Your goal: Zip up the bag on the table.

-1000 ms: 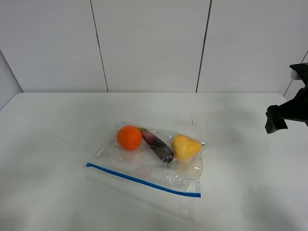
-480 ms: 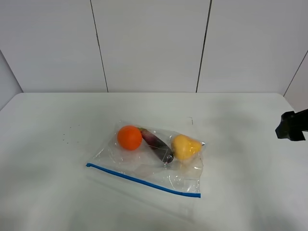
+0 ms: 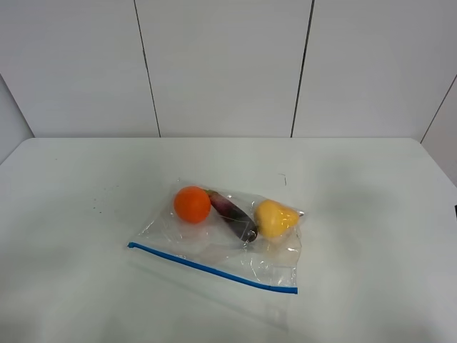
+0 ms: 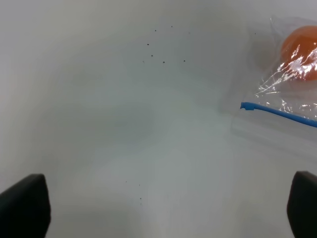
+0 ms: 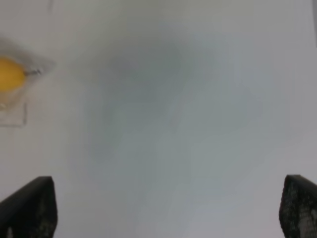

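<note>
The bag (image 3: 227, 236) lies mid-table (image 3: 371, 214), its blue zipper (image 3: 212, 268) running left to right along the near edge, nearer the left gripper (image 4: 158, 203); both grippers' jaws stand wide, holding nothing

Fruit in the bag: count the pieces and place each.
3. In the exterior high view, an orange fruit lies left, a dark purple fruit in the middle, a yellow fruit right. None seems hidden.

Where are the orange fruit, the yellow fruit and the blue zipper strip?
orange fruit (image 3: 192, 204), exterior high view, middle of the fruit, seen through the bag.
yellow fruit (image 3: 274, 218), exterior high view, middle of its body.
blue zipper strip (image 3: 211, 269), exterior high view, midway along the strip.
</note>
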`<state>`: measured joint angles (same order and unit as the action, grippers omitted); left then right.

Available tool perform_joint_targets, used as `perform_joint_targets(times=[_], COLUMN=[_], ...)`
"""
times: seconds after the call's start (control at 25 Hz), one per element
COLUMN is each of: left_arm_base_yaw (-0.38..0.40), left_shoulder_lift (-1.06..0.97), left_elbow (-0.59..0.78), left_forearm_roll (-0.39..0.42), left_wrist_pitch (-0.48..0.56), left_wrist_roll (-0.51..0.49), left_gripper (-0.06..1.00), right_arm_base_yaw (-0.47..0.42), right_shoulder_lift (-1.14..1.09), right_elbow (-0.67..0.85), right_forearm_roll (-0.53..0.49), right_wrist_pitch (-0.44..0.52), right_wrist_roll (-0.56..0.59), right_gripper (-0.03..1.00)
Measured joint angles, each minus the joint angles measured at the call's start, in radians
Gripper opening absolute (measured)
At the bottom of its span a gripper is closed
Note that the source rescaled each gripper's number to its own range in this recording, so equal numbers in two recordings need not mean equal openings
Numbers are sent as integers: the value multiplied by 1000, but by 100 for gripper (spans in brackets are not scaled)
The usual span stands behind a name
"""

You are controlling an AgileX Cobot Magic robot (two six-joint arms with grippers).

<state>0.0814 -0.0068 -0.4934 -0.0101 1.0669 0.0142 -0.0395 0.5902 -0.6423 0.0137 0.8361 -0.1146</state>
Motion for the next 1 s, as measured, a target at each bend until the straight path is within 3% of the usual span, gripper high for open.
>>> perform_joint_targets(times=[0.56, 1.0], left_arm_base_yaw=[0, 0], left_shoulder_lift=[0, 0], left_elbow=[0, 0], left_forearm_roll=[0, 1], left_wrist_pitch=[0, 0], left_wrist_roll=[0, 0], left_gripper=[100, 100], right_arm_base_yaw=[0, 0], right_shoulder_lift=[-464, -595], right_elbow=[97, 132], right_forearm_roll=[70, 74], right_wrist_pitch=[176, 197], right_wrist_roll=[0, 0], right_gripper=[100, 100])
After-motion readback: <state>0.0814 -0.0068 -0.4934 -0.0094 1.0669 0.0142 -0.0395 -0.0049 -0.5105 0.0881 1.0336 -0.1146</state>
